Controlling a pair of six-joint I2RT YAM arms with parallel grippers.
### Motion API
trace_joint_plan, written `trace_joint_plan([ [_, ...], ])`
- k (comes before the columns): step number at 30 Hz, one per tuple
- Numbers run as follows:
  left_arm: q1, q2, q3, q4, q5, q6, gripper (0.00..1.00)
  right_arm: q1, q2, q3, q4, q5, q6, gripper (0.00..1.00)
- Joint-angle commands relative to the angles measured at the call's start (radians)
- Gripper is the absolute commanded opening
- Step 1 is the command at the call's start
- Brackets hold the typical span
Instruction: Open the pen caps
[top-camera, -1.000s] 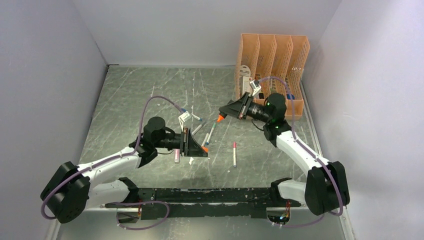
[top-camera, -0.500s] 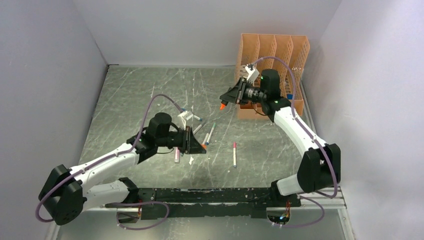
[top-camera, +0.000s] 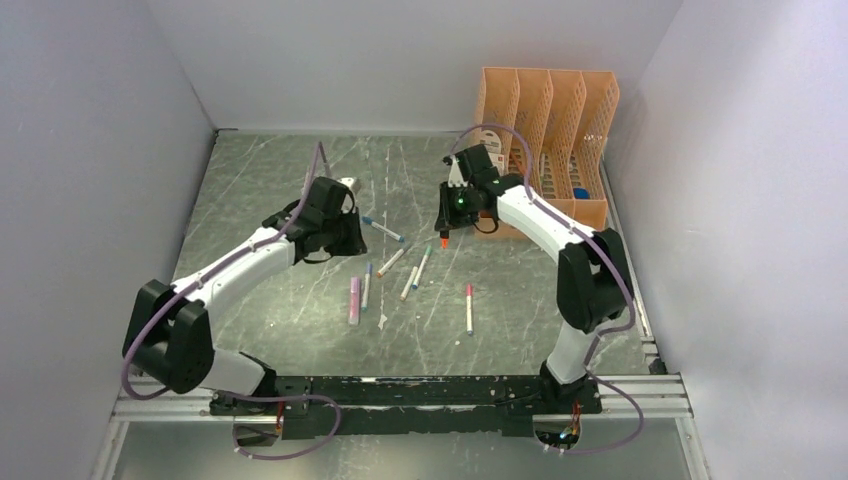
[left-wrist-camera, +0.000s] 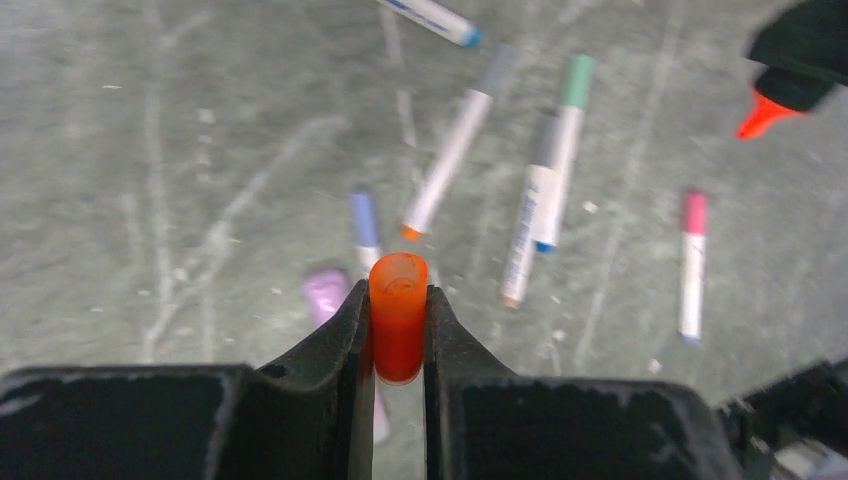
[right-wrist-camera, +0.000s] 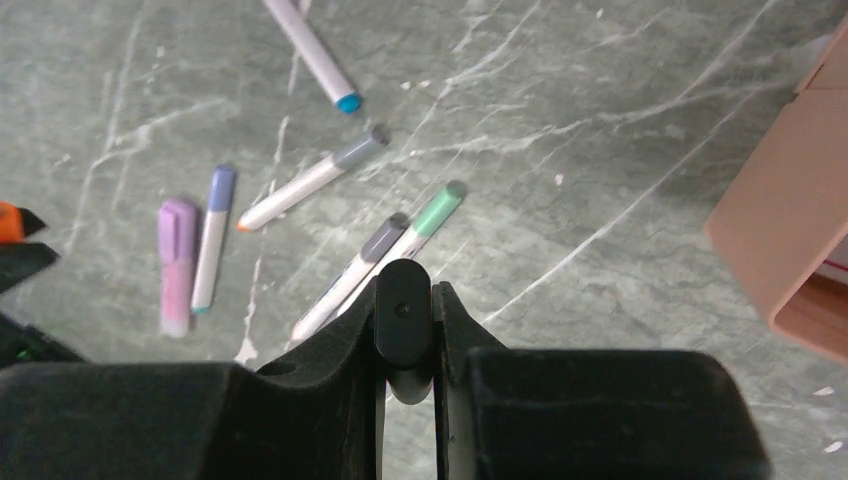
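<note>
Between left fingers (left-wrist-camera: 337, 345), orange cap (left-wrist-camera: 398, 318), clamped

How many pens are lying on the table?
7: blue-capped pen at back; grey-capped pen, teal-capped pen, second grey-capped pen mid-table; purple highlighter, lilac-capped pen left; pink-capped pen right. More might be hidden.

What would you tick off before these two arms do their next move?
1. Short orange plastic cap clamped in left gripper: ok.
2. Thick black marker clamped in right gripper: ok.
3. Cap fully off, marker's orange tip bare: ok.
4. Two grippers apart from each other: ok.
5. Slim white pens on grey marbled table uncapped: not ok, coloured caps on.
6. Tip clear of table: ok.
</note>
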Motion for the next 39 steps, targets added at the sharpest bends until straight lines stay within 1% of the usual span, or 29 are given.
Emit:
trace_joint_plan([
  [1,0.076,0.068,0.068,-0.056,-0.111,0.078,0.07,0.015,0.082,0.103,-0.030,0.105,-0.017,0.00],
  [5,0.117,0.182,0.143,-0.072,-0.124,0.107,0.07,0.023,0.183,0.186,-0.033,0.110,-0.014,0.00],
  [9,0.123,0.275,0.217,-0.080,-0.133,0.103,0.07,0.025,0.259,0.266,-0.041,0.104,-0.012,0.00],
  [11,0.124,0.315,0.247,-0.083,-0.146,0.095,0.07,0.026,0.304,0.286,-0.043,0.096,-0.011,0.00],
  [16,0.125,0.403,0.327,-0.095,-0.189,0.084,0.07,0.027,0.350,0.303,-0.030,0.075,-0.005,0.00],
  [20,0.125,0.459,0.388,-0.111,-0.196,0.085,0.08,0.026,0.370,0.308,-0.032,0.066,-0.006,0.04],
  [25,0.125,0.516,0.427,-0.121,-0.174,0.086,0.09,0.025,0.373,0.288,-0.020,0.054,-0.004,0.08],
  [32,0.125,0.532,0.402,-0.107,-0.165,0.085,0.10,0.024,0.362,0.249,-0.004,0.055,-0.003,0.20],
  [39,0.125,0.532,0.393,-0.105,-0.162,0.084,0.09,0.018,0.366,0.234,0.004,0.059,-0.001,0.29],
])
